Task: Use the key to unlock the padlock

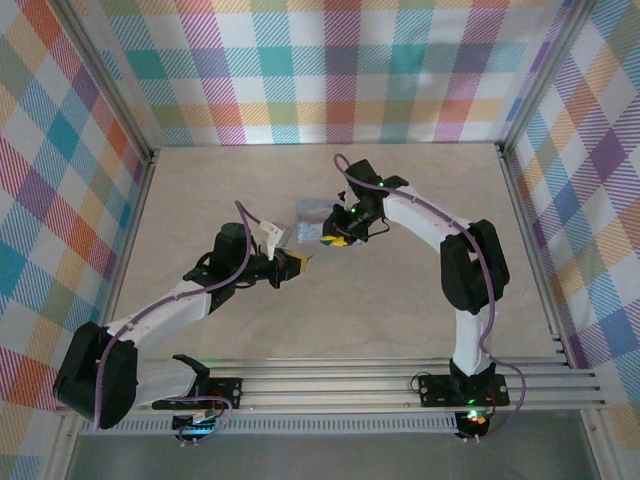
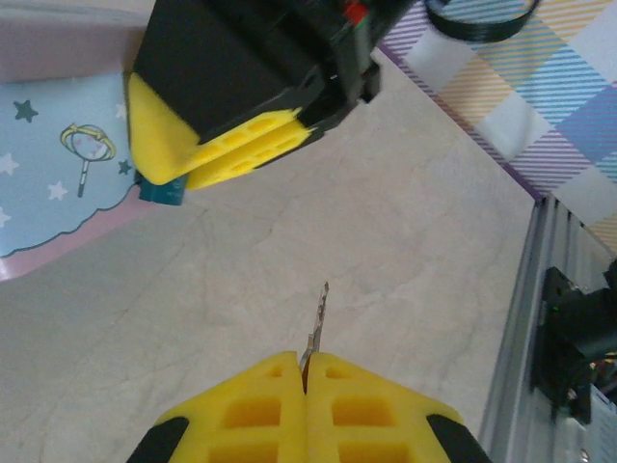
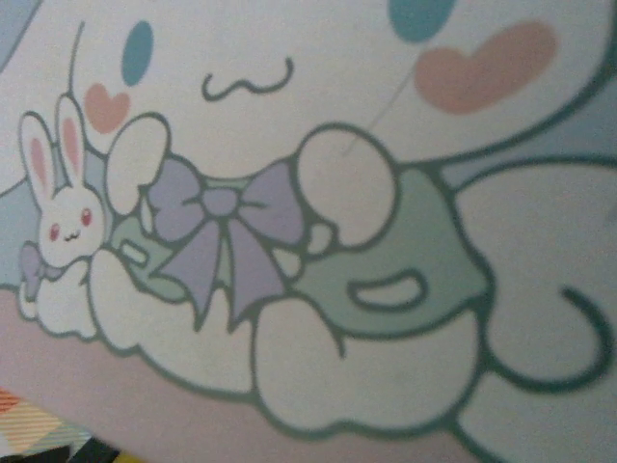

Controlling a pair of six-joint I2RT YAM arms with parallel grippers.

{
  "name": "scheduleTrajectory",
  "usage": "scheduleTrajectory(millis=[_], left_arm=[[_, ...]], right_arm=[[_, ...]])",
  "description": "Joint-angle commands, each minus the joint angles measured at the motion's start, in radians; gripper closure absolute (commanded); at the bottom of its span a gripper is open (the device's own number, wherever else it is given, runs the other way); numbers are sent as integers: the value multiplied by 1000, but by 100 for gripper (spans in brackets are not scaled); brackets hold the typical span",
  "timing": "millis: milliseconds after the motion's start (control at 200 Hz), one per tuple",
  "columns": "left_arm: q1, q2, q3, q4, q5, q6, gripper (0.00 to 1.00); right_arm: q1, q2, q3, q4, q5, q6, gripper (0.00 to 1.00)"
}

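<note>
Key (image 2: 318, 318), one, in left tool (image 2: 307, 365); one padlock (image 2: 159, 190); one tin box (image 2: 48, 183).

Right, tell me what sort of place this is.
Probably a lab robot cell, not a home: plaid walls box in a pale table, and the left arm and right arm are bolted to a metal rail.

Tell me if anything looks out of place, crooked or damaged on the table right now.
Nothing stands out. The left pincer is shut on the key, whose tip is well short of the padlock. The right pincer grips the padlock at the edge of the tin box. No spill or damage shows.
</note>
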Motion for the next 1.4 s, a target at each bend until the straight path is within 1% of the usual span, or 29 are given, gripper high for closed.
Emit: scheduleTrajectory(millis=[0, 160, 340, 550, 840, 1050, 1395], left_arm=[[-12, 51, -7, 151, -32, -28, 100], [-15, 133, 11, 219, -30, -45, 100], [-15, 205, 43, 255, -19, -53, 100], [-15, 250, 58, 318, -15, -92, 100], [-15, 308, 89, 350, -32, -94, 100], [-14, 335, 99, 380, -56, -100, 100], [-14, 300, 93, 378, -69, -97, 100]], right_arm=[[-13, -48, 64, -42, -79, 25, 100], [-24, -49, 83, -57, -117, 25, 100], [-30, -60, 73, -52, -144, 34, 100], [-36, -78, 39, -18, -168, 55, 100], [-44, -78, 26, -12, -200, 54, 100], [-58, -66, 35, -16, -226, 54, 100], [-71, -63, 32, -19, -230, 47, 100]])
